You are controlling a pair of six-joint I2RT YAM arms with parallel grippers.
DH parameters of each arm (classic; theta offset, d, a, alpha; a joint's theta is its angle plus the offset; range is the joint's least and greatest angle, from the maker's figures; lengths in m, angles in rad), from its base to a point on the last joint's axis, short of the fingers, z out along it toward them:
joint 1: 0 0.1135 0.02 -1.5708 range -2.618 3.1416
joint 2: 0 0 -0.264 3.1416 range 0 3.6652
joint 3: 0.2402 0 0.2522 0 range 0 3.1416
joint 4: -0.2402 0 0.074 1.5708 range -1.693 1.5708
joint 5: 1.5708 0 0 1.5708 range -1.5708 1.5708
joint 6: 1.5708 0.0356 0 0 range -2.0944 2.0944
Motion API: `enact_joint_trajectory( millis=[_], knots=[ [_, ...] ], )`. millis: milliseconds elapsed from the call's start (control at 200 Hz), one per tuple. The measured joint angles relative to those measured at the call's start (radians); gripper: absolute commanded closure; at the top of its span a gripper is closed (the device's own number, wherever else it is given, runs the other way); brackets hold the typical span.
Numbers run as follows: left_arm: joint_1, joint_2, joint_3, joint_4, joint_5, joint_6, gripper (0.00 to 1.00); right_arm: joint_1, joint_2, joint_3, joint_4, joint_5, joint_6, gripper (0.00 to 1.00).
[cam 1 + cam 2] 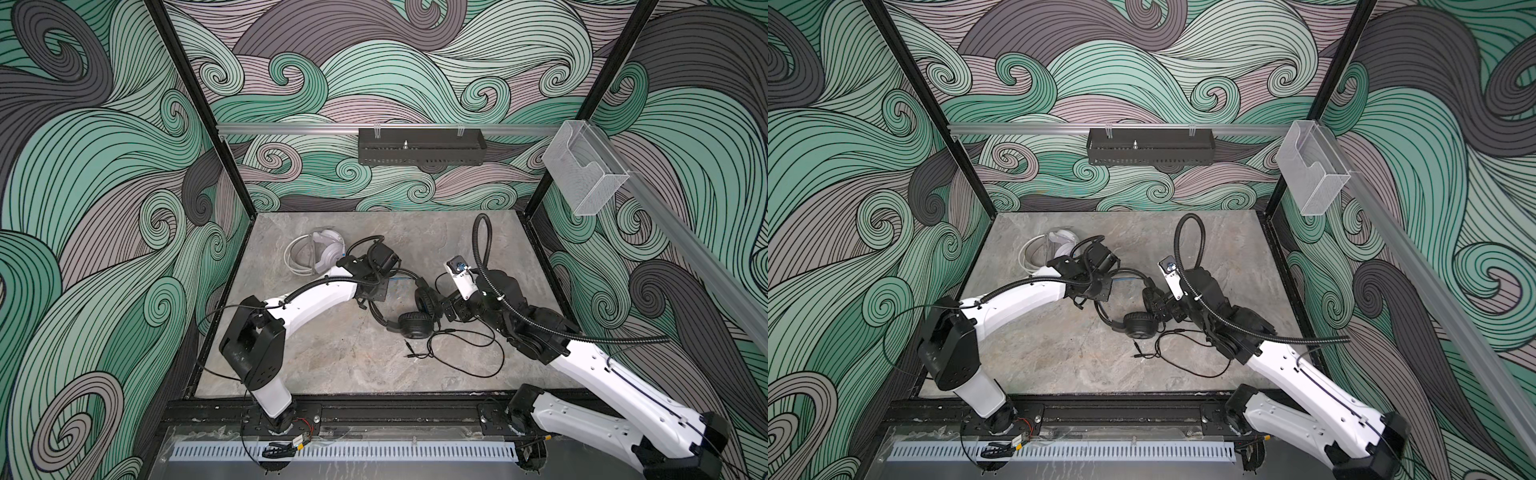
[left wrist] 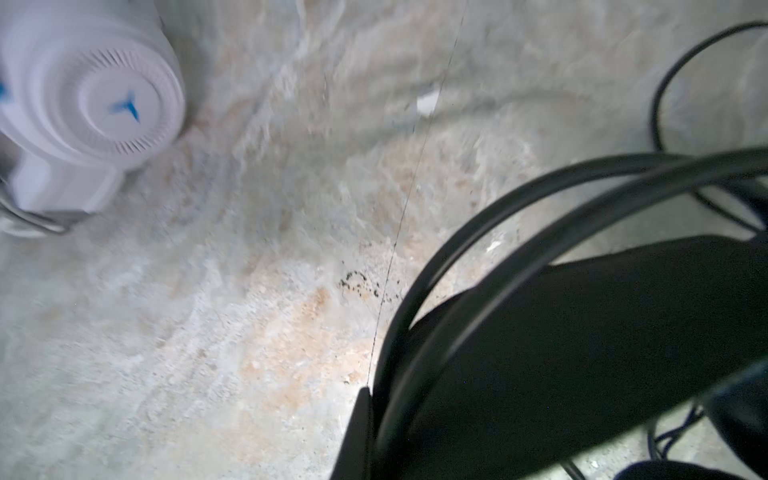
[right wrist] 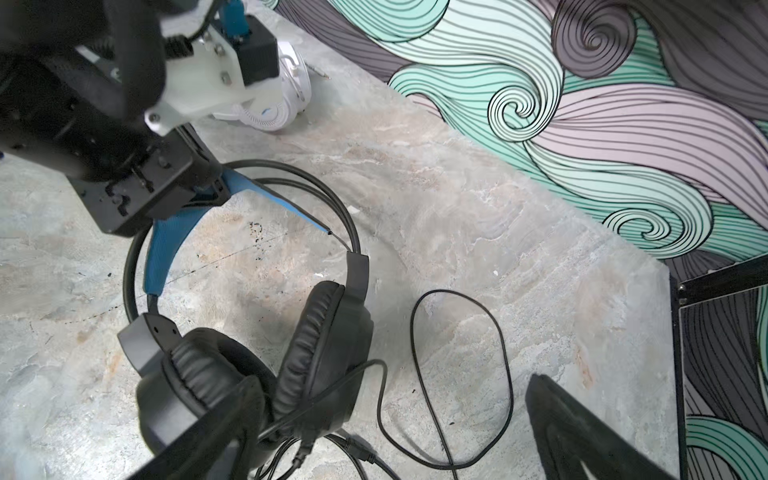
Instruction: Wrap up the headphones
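black headset (image 1: 415,326) mid counter (image 1: 332,365): looks light, springy band (image 3: 160,257), soft cups (image 3: 324,353) | left claw (image 3: 210,189) clenched, apparently on band | right claw (image 1: 449,309) released beside cups | cord (image 3: 510,374) limp, tangle-prone: pinch near free end | white headset (image 1: 322,251) back-left

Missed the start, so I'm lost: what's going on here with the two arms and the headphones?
The left hand is shut on the blue-lined headband of the black headphones, near the middle of the table. The right hand is open close to their ear cups, holding nothing. Their black cord lies loose in loops on the table, not yet wrapped. The white headphones lie apart at the far left, untouched.
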Motion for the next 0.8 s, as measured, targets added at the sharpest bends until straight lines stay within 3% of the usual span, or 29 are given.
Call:
enact_joint_trajectory(
  millis=[370, 801],
  knots=[
    [0.004, -0.225, 0.079, -0.019, -0.051, 0.384, 1.0, -0.001, -0.054, 0.03, -0.001, -0.183, -0.119, 0.01],
    [0.023, -0.313, 0.278, -0.066, -0.074, 0.602, 1.0, -0.012, -0.065, 0.135, -0.018, -0.417, -0.151, 0.01]
  ],
)
